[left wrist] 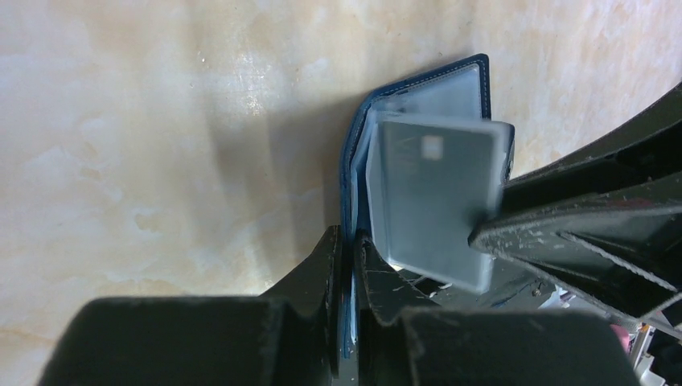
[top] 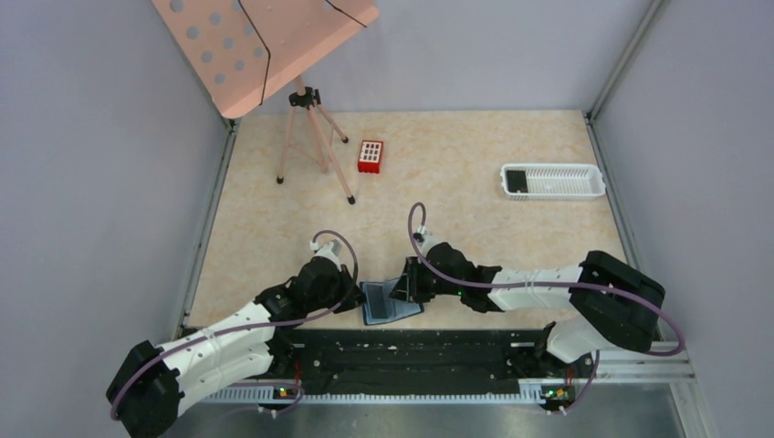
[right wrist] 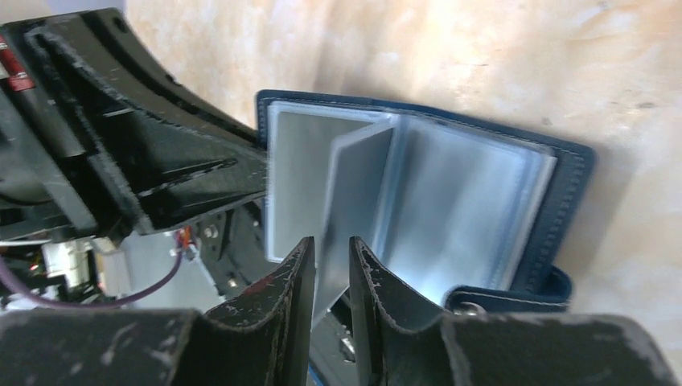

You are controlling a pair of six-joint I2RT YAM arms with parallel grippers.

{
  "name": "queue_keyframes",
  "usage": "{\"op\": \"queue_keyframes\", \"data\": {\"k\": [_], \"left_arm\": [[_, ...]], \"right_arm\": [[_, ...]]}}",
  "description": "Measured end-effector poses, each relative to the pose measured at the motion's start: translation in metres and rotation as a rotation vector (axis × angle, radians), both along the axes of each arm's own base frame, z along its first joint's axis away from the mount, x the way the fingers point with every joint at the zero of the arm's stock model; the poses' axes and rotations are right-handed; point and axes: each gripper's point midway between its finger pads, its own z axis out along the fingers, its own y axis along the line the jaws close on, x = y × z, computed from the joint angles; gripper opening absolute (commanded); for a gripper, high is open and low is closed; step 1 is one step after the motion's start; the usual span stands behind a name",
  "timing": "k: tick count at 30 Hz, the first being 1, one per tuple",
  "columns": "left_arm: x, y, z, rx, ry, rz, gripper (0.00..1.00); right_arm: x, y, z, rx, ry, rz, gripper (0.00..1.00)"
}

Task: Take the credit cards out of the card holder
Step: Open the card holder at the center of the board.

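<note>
A: Where was the card holder (top: 391,303)?

B: It lay open at the near edge of the counter (top: 475,210), between both arms. The left end effector (left wrist: 347,238) pinched its blue cover.

A: And the right end effector (right wrist: 330,245)?

B: Its jaws stood around one clear sleeve (right wrist: 358,185). Whether they pressed it, I could not tell. In my opinion it needed to catch the credit card (left wrist: 434,201) itself, not only the sleeve, and pull straight along the pocket.

Your card holder (top: 388,303) lower centre, left gripper (top: 351,297) and right gripper (top: 402,285) flanking it, card (top: 517,181) in tray (top: 584,173) upper right.
</note>
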Motion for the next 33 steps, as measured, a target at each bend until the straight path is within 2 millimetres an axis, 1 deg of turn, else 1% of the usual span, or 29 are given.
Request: {"op": "queue_keyframes", "data": {"k": [3,6,8,11,13,16,20,22,26,28,33], "left_arm": [[0.0,0.0,0.0,0.0,0.0,0.0,0.1],[0.0,0.0,0.0,0.0,0.0,0.0,0.1],[0.0,0.0,0.0,0.001,0.0,0.0,0.11],[0.0,0.0,0.0,0.001,0.0,-0.001,0.15],[0.0,0.0,0.0,0.003,-0.001,-0.002,0.19],[0.0,0.002,-0.001,0.013,0.002,-0.001,0.28],[-0.001,0.006,-0.003,0.034,0.008,0.01,0.34],[-0.001,0.007,-0.002,0.032,0.007,0.016,0.36],[0.001,0.003,0.01,-0.013,-0.022,0.021,0.42],[0.003,0.0,0.017,-0.048,-0.041,0.025,0.43],[0.003,-0.003,0.021,-0.093,-0.061,0.026,0.45]], "right_arm": [[0.005,-0.01,-0.007,-0.072,-0.008,-0.035,0.21],[0.008,-0.029,-0.013,-0.16,-0.02,-0.082,0.22],[0.009,-0.038,-0.01,-0.192,-0.032,-0.101,0.22],[0.013,-0.044,0.005,-0.192,-0.066,-0.12,0.22],[0.015,-0.042,0.018,-0.17,-0.086,-0.121,0.22],[0.018,-0.035,0.029,-0.134,-0.105,-0.114,0.22],[0.016,-0.019,0.037,-0.067,-0.106,-0.074,0.22],[0.014,-0.011,0.033,-0.046,-0.092,-0.053,0.22],[0.012,0.0,0.019,-0.037,-0.056,-0.023,0.21],[0.01,0.004,0.011,-0.036,-0.036,-0.011,0.21],[0.008,0.01,0.003,-0.025,-0.011,0.003,0.2]]}}
